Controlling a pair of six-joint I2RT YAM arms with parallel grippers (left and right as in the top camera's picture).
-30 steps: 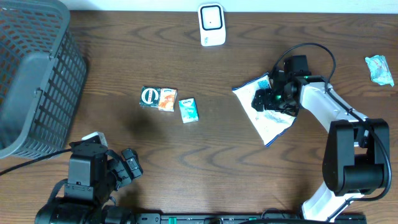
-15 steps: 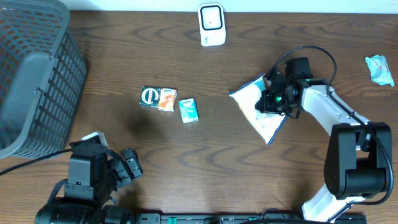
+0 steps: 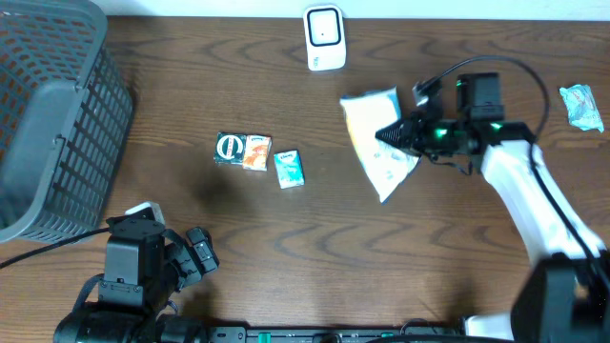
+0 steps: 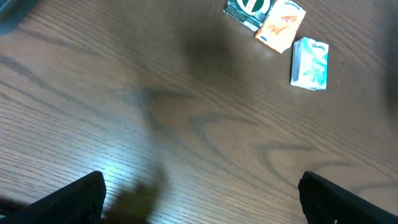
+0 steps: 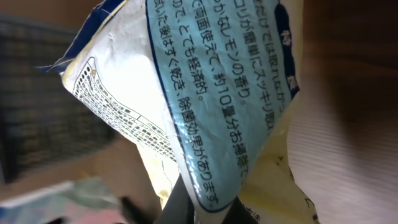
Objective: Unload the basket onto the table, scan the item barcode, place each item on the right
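One white packet (image 3: pixel 367 129) in the right gripper (image 3: pixel 393 136).

The right gripper (image 3: pixel 393 135), open over the white-and-blue plastic pouch (image 3: pixel 367 129) a second ago, has clamped shut on its edge and raised it off the brown wooden table (image 3: pixel 286 257). The pouch, which was lying flat, now hangs tilted, carried leftward and nearer the white box-shaped scanner (image 3: pixel 324 38).

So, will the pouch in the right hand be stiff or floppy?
Probably floppy: the pouch hangs creased from one pinched edge in the right hand. Likely light, since that pinch lifts it. Its glossy film may slip.
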